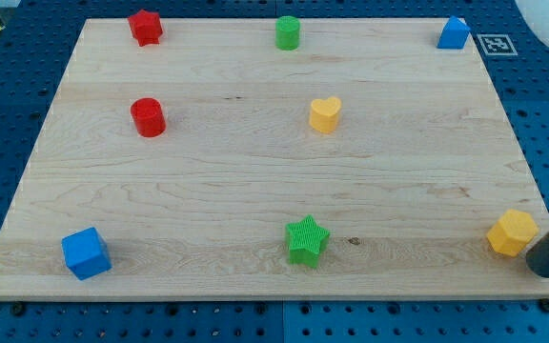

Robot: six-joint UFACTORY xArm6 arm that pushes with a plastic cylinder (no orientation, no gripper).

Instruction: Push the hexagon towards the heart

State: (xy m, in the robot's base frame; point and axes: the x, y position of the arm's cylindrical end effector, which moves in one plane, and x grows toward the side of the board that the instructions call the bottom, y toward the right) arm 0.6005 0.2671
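The yellow hexagon block sits near the board's bottom right corner. The yellow heart block lies up and to the left of it, a little right of the board's middle. My tip is at the view's bottom right edge, just right of and slightly below the hexagon, close to it or touching it. The rod enters the view from the right edge.
A red star, a green cylinder and a blue block line the top edge. A red cylinder is at left, a blue cube at bottom left, a green star at bottom middle. The wooden board lies on a blue pegboard.
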